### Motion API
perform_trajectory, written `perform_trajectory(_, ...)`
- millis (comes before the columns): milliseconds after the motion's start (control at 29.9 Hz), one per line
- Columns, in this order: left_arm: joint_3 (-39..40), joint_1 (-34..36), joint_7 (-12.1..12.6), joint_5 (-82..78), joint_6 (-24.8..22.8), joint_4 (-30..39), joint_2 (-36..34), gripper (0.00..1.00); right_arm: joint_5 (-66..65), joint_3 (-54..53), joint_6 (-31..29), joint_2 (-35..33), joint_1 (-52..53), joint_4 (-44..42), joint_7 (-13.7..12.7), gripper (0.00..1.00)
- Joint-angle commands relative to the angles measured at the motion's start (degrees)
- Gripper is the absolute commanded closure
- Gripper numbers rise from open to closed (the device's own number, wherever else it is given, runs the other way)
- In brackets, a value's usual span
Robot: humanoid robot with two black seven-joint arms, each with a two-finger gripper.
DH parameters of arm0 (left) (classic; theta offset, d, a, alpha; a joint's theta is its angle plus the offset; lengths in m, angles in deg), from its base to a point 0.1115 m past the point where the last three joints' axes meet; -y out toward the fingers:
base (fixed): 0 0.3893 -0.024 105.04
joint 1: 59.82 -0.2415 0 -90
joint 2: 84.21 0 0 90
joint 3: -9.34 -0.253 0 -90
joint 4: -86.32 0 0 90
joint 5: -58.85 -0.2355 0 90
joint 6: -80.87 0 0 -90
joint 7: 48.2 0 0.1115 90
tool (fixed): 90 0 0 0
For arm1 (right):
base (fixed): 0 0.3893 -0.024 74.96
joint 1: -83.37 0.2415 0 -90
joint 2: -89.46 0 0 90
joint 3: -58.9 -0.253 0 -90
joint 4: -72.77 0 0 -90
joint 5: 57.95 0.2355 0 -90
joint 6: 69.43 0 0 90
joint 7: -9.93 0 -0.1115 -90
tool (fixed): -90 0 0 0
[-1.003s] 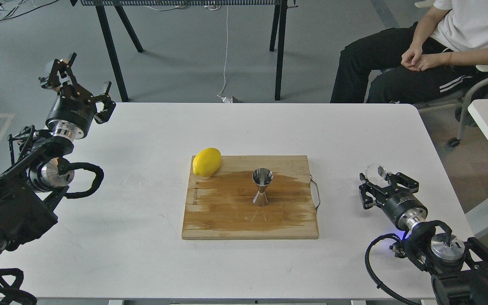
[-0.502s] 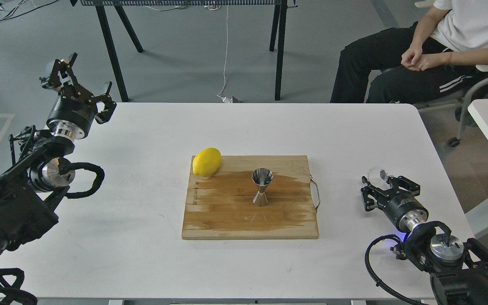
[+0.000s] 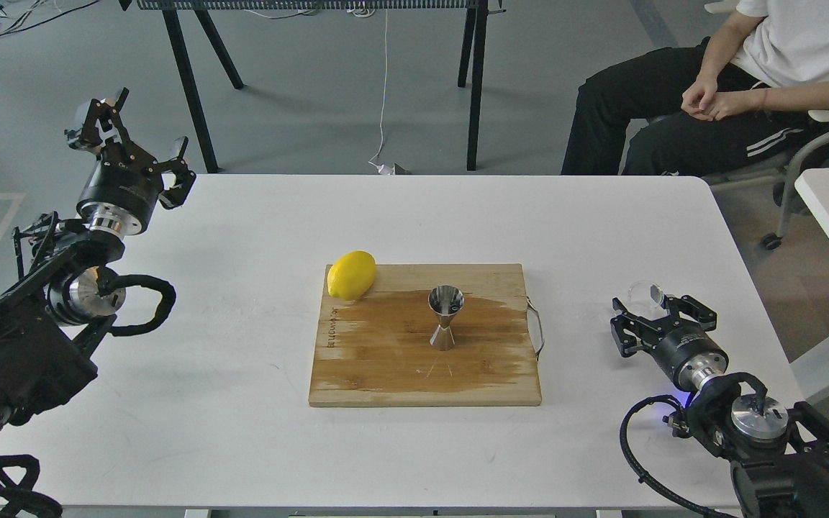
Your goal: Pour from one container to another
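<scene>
The clear glass cup is faint between the fingers of the right gripper, grasp uncertain. The left gripper is spread empty; the jigger stands mid-board.

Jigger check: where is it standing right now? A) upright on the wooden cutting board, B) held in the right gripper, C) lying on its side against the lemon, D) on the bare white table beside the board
A: the jigger stands upright on the wooden cutting board, apart from the lemon.

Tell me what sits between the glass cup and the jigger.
In the head view, between the glass cup and the jigger lie bare white table, the board's metal handle and wet cutting board.
</scene>
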Motion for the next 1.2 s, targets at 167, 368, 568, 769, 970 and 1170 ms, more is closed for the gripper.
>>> perform_trajectory(167,0.0,0.12,0.0,0.0,0.02,-0.08,0.0,0.0,-0.01,-0.25,-0.05,0.0,0.02,0.28,0.08,0.01)
perform_trajectory(368,-0.09,0.12,0.0,-0.09,-0.07,0.0,-0.09,0.0,-0.1,0.1,-1.19,-0.09,1.33,1.59,0.17,0.01)
perform_trajectory(568,0.0,0.2,0.0,0.0,-0.07,0.0,-0.27,0.0,-0.8,0.63,-6.9,-1.14,5.72,4.14,0.43,0.0)
perform_trajectory(769,0.09,0.47,0.0,0.0,-0.07,0.0,-0.35,0.0,-5.97,0.63,-8.67,-4.04,13.63,4.94,1.22,0.0)
perform_trajectory(970,0.26,0.47,0.0,0.61,-0.42,0.0,-0.79,0.0,-14.4,0.71,-8.89,-6.5,19.7,5.02,7.53,0.0)
perform_trajectory(1170,0.44,0.64,0.0,2.29,-0.95,0.79,-0.62,0.0,-25.4,0.71,-8.89,-8.44,22.87,4.32,18.45,0.0)
